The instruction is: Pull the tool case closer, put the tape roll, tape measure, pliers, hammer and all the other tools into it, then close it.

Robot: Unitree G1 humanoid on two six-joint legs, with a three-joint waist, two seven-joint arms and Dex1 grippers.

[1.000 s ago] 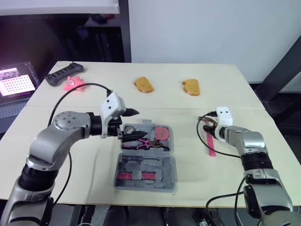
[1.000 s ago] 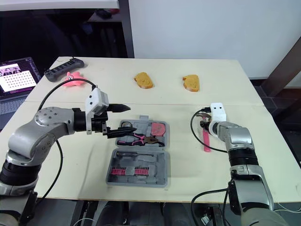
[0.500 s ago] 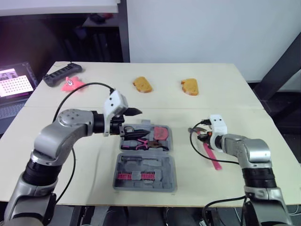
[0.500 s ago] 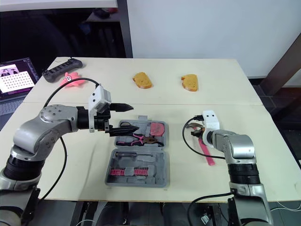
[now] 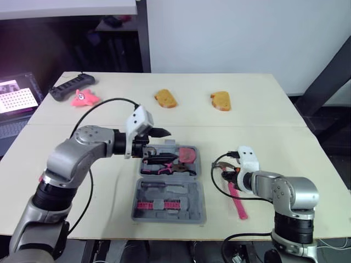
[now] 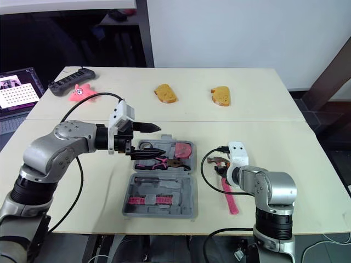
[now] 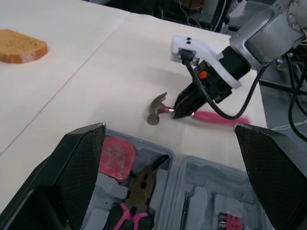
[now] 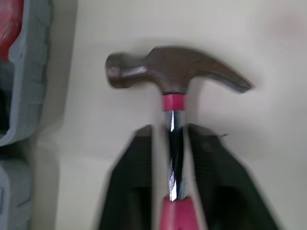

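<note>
Hammer (image 8: 173, 69) between right hand's (image 8: 170, 139) opening fingers beside open tool case (image 5: 198, 211); left hand (image 6: 161, 140) wide above it.

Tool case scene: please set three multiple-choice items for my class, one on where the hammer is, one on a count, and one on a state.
1. Where is the hammer relative to the tool case?
A) inside it
B) outside it, on the robot's right side
C) underneath it

2. How many bread slices lie on the table?
A) one
B) two
C) four

3. What state is the tool case in?
A) open
B) closed
C) upside down

Answers:
1 B: the right gripper is opening around the hammer's shaft just beside the case.
2 B: one slice and another lie at the far side.
3 A: the pliers lie in plain sight inside it.
</note>
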